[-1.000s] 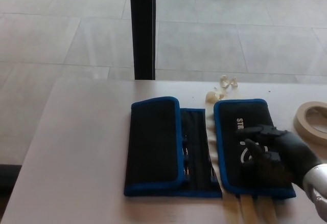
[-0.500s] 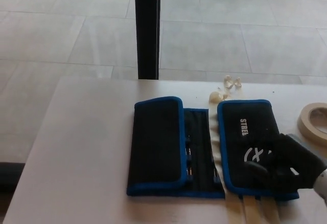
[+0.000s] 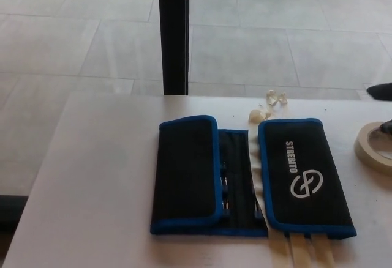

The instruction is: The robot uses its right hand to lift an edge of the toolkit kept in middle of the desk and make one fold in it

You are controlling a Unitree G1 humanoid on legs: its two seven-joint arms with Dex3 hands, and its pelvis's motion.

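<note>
The toolkit [image 3: 251, 179] lies in the middle of the desk [image 3: 98, 176], toward the near edge, a black fabric roll trimmed in blue. Its right panel [image 3: 304, 176] is folded over with its outer face up, white lettering and a round logo showing. Its left panel [image 3: 184, 173] also lies flat, turned in over the middle strip [image 3: 237, 179], where the pockets show in a narrow band between the two. Judging by how the cloth lies, the one fold the task asks for looks made: the right panel sits flat and nothing holds it. If anything is left, it would be only a check that the flap stays down.

Neither robot hand shows clearly in the head view. A dark shape at the far right border [image 3: 381, 90] and another small one just over the tape may be part of the right arm, but they are too cut off to tell, so nothing can be said of how the hand stands or whether it holds anything. The left hand is not in view.

Pale strips [image 3: 306, 249] stick out from under the toolkit's near edge, and small pale scraps [image 3: 269, 101] lie just beyond its far edge. A roll of tape [image 3: 375, 145] sits near the right panel, at the picture's right border. The left half of the desk is bare, giving free room there. Beyond the far edge stand a dark post [image 3: 173, 32] and a tiled floor [image 3: 73, 29].
</note>
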